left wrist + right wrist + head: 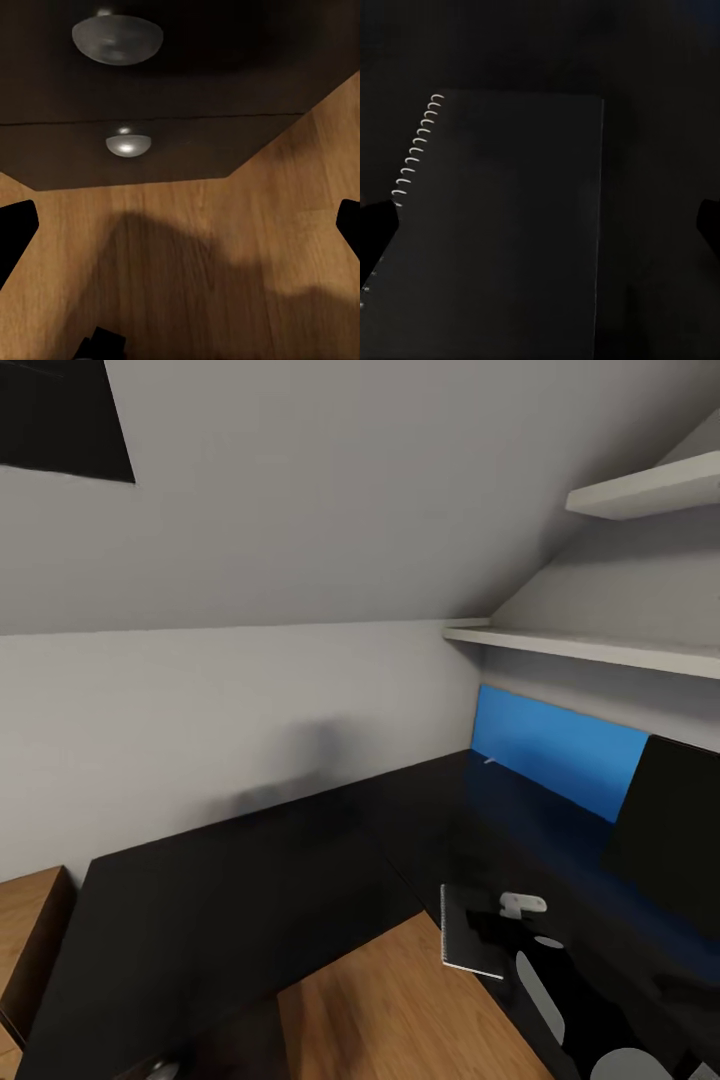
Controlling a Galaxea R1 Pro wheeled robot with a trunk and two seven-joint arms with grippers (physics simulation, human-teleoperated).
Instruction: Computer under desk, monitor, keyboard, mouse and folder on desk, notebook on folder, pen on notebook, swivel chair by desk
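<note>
Notebook point(502, 225) lies flat on black surface point(250, 880), near inner edge, under right gripper point(547, 217), fingers spread, empty. Left gripper point(180, 225) fingers spread over floor by drawer knobs point(127, 142). Step: grasping notebook; next, descend and pinch an edge.

The table point(250, 880) is showing glossy black, the panel point(555, 750) bright blue, the floor point(400, 1010) warm wood-grain, the knobs point(127, 144) silver.

The glossy black L-shaped desk point(250, 880) fills the lower head view. The spiral-bound notebook point(470, 935) lies flat at its front edge, about five o'clock. The black monitor point(670, 830) stands at four o'clock, tilted.
</note>
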